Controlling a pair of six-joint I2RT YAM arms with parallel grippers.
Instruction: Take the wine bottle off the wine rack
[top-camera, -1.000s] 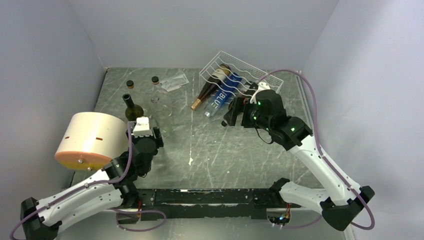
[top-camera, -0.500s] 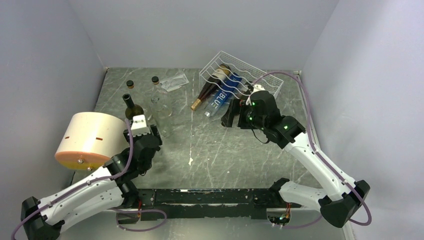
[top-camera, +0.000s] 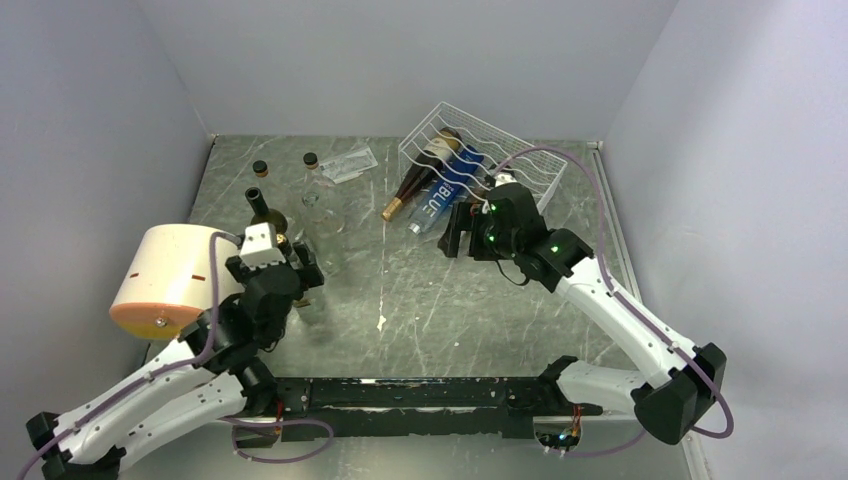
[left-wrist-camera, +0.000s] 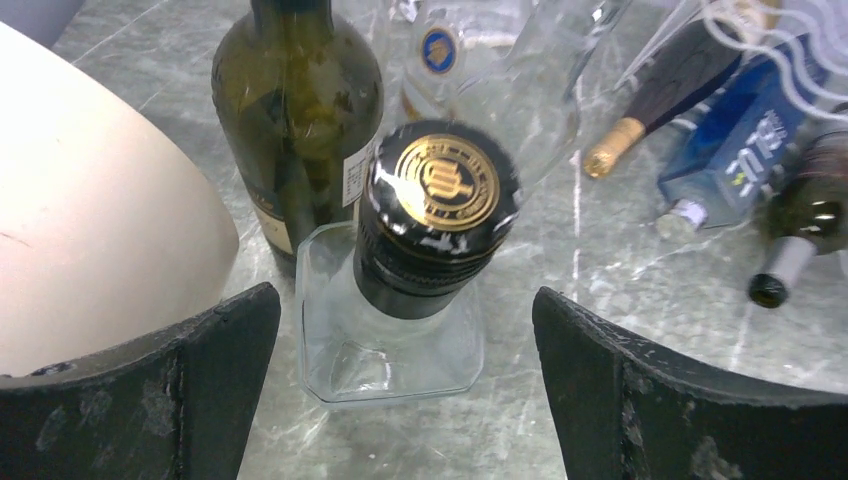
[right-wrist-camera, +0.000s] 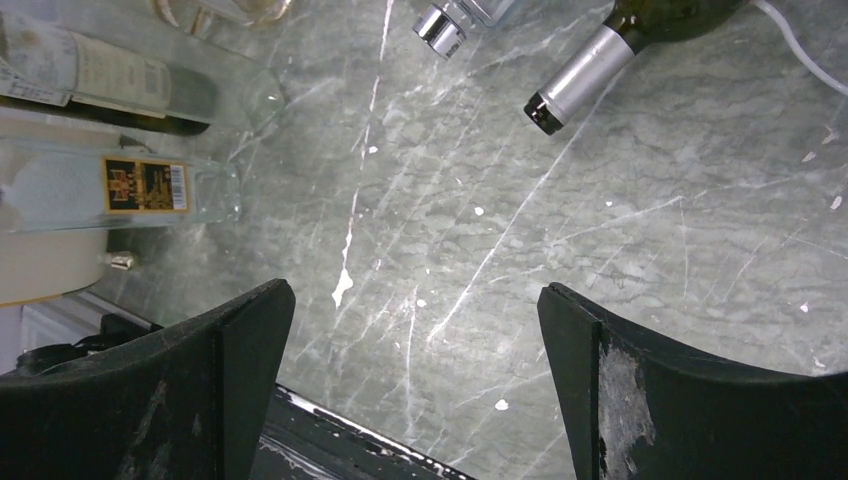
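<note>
Overhead, the wine bottle lies on the wine rack at the far side of the grey marbled tabletop, with pale walls around. The left wrist view shows a gold-emblemed cap. The left claw and right claw gape wide.

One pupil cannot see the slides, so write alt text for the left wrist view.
A clear square bottle with a black, gold-crested cap stands on the marble table between the open fingers of the left gripper. Behind it stands a dark green bottle, with a cream cylinder at left and bottles lying in the white wire rack at top right.
</note>
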